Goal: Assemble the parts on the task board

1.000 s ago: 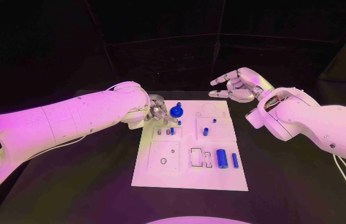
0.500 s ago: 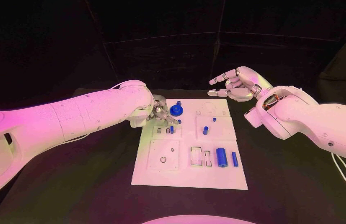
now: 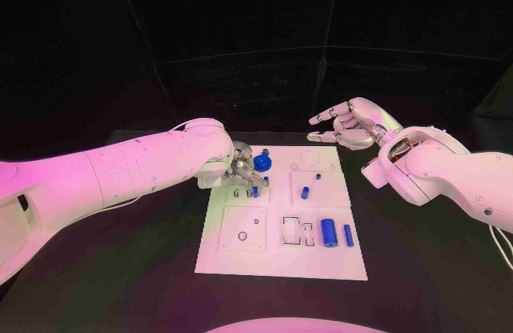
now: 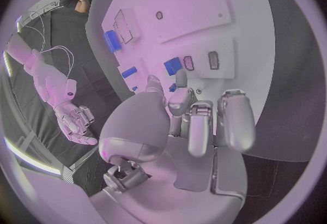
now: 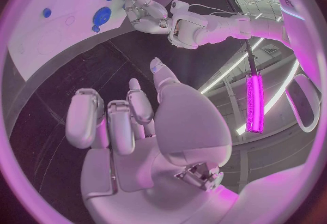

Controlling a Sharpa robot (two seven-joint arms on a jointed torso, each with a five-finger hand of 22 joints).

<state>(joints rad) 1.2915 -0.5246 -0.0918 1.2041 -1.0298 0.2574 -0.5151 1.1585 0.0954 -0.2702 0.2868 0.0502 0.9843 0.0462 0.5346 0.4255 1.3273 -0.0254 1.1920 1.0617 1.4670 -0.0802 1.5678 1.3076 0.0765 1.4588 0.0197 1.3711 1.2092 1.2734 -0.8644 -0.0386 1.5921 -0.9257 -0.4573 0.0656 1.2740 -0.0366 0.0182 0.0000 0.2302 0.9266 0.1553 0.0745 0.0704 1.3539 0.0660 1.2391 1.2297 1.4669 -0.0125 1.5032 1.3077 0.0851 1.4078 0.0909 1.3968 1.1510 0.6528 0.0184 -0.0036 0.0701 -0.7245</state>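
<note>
Left hand (image 3: 241, 167): we saw its fingers curled over the board's (image 3: 280, 262) far-left part; grip unclear.
Right hand (image 3: 348, 125): fingers partly curled, empty, beyond the far-right corner.
Parts (image 3: 329, 233): on the board.

The left arm (image 3: 128, 171) now reaches a little further in over the board (image 3: 283, 222), and the left hand (image 3: 242, 167) sits slightly nearer the round blue part (image 3: 262, 163) at its far end.

White task board (image 3: 280, 262) flat mid-table; blue parts: round disc (image 3: 262, 164) far end, cylinder (image 3: 329, 233) near end.
</note>
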